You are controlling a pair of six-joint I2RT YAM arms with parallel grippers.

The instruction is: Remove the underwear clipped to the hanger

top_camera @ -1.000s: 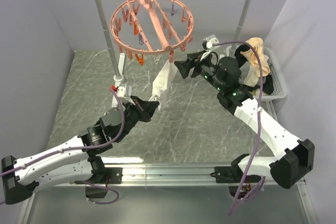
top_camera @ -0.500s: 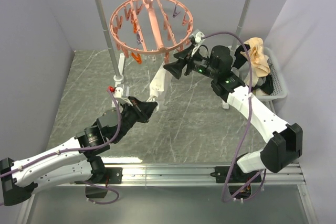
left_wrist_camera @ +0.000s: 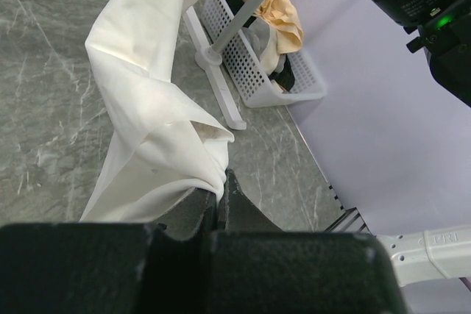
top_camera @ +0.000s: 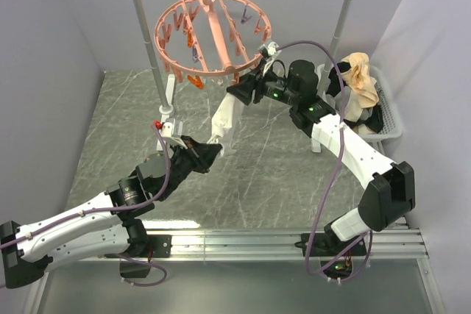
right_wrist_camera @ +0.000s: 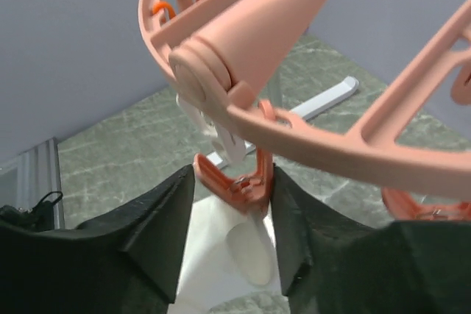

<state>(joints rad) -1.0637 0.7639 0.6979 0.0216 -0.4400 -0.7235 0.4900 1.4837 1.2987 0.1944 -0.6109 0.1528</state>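
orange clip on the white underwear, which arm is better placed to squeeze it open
Right: the right gripper sits against both sides of the orange clip; the left gripper is shut low on the white underwear.

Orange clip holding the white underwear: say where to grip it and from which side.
Pinch the two splayed arms of the orange clip, fingers either side, coming from under the hanger rim: they flare outward, so squeezing should release the underwear.

The left arm [top_camera: 73,226] and right arm [top_camera: 353,156] have glossy white shells, black cylindrical joints and matte black jaws. A thin purple cable [top_camera: 302,43] trails each; small green lights [top_camera: 309,108] dot the right wrist.
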